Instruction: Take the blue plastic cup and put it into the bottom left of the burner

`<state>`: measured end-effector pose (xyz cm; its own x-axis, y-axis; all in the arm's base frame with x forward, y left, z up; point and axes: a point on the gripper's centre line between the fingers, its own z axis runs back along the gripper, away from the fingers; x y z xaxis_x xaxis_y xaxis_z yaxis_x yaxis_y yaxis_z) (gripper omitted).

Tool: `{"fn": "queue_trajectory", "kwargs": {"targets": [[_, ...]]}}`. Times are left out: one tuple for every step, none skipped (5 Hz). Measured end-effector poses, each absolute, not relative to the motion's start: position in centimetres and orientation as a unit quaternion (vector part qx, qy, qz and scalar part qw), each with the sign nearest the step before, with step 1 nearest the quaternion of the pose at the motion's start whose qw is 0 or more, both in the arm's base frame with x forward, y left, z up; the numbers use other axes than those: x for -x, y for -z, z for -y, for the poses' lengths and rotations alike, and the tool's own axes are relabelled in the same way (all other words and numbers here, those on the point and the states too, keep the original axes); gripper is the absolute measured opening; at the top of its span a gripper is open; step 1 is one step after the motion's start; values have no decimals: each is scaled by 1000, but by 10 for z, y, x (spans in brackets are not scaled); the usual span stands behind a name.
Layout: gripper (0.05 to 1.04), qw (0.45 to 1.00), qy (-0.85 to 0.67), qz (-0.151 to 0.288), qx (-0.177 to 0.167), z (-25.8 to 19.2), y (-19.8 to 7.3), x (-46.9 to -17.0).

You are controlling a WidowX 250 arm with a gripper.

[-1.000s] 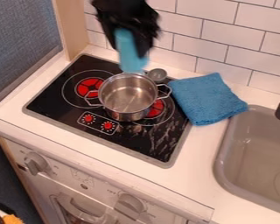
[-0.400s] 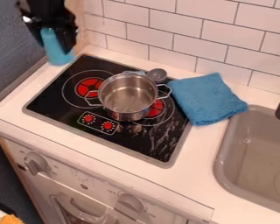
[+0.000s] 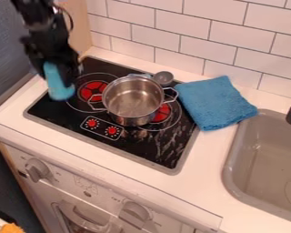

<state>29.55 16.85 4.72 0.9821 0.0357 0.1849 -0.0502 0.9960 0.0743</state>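
So, 1 pincer w/ 1 cup nr 1 pot, 1 cloth.

the tool holds the blue cup over the stove.

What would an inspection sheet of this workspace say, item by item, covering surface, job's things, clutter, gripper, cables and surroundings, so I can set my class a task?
Surface: black cooktop set in a white counter.
Job's things: blue plastic cup at the cooktop's left side; whether it touches down, cannot tell.
Clutter: steel pot on the cooktop; folded blue cloth beside it.
Gripper: the gripper holds the cup.
Cables: thin dark loop by the arm, possibly one.
Surroundings: tiled wall, grey sink.
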Motion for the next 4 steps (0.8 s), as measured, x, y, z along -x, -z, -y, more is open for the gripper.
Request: {"fn": "queue_trajectory", "kwargs": {"targets": [[718,996,-25,72,-34,-170,-32,-292],[788,996,-36,69,-36,-176,-32,-288],[999,996,-45,61,-39,-178,-36,-288],[1002,997,-41,59,-36,-177,-36,-288]]}}
